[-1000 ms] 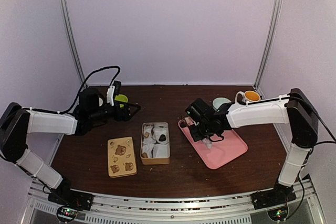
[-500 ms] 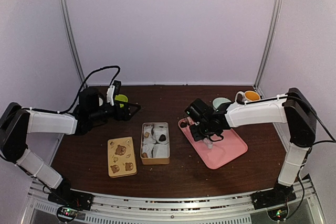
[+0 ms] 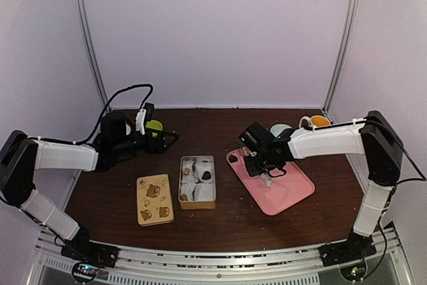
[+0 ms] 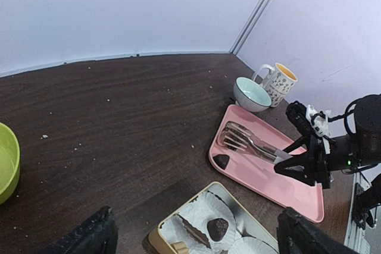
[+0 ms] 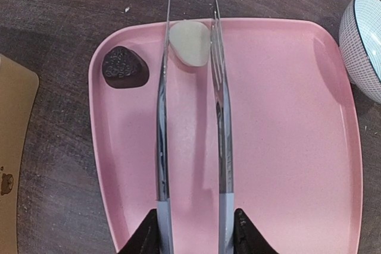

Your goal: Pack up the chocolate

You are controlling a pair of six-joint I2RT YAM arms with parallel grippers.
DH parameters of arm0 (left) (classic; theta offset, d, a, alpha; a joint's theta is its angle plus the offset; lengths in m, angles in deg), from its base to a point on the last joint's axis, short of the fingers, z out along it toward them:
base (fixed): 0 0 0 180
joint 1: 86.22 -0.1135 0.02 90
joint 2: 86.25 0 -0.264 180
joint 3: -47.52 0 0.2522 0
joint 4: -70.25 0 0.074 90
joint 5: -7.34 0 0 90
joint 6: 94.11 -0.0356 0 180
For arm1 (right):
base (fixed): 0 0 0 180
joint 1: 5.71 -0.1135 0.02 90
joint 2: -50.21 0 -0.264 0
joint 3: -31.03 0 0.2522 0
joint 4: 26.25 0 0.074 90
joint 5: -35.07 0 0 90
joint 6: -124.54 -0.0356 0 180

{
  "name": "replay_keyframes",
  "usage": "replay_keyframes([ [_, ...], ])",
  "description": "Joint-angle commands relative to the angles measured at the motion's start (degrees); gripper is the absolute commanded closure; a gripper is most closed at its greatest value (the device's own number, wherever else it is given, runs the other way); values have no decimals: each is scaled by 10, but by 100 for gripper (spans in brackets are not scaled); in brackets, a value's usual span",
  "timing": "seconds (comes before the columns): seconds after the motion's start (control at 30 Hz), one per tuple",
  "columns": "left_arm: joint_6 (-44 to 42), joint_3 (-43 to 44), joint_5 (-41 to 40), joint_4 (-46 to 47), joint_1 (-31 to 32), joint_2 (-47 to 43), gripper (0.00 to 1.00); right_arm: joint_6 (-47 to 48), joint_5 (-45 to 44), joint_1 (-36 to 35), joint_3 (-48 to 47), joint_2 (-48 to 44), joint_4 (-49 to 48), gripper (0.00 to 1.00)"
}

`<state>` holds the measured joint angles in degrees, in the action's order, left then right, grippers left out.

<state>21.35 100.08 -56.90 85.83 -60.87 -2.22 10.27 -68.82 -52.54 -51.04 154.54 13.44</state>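
My right gripper (image 5: pixel 190 230) is shut on the pale handles of metal tongs (image 5: pixel 162 123), held over the pink tray (image 5: pixel 286 123). The tong tips are open, with a cream-white lump (image 5: pixel 189 41) between them. A dark chocolate (image 5: pixel 124 67) lies on the tray left of the tips. The open tan tin (image 3: pixel 197 181) holds white paper cups and a dark chocolate (image 4: pixel 218 228). Its bear-printed lid (image 3: pixel 154 199) lies to its left. My left gripper (image 3: pixel 167 139) is open and empty at the back left, well away from the tin.
A pale teal bowl (image 4: pixel 251 93) and a spotted mug (image 4: pixel 277 83) stand behind the tray. A green bowl (image 4: pixel 6 162) is beside my left gripper. Crumbs dot the dark wooden table. White walls enclose the back and sides.
My right gripper with the tongs has shifted slightly to the right over the tray. The left arm has not moved.
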Motion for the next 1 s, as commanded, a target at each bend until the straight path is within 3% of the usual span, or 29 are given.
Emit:
replay_keyframes([
  [0.0, 1, 15, 7, 14, 3, 2, 4, -5, 2, 5, -1, 1, -8, 66],
  [0.4, 2, 14, 9, 13, 2, -1, 4, -5, 9, 7, -4, 9, -4, 62],
  [0.67, -1, 14, 7, 10, 2, -4, 4, -3, 11, 6, -6, 8, -1, 66],
  [0.97, -2, 14, 7, 8, 2, -5, 4, 36, 23, -1, 18, -67, -23, 68],
])
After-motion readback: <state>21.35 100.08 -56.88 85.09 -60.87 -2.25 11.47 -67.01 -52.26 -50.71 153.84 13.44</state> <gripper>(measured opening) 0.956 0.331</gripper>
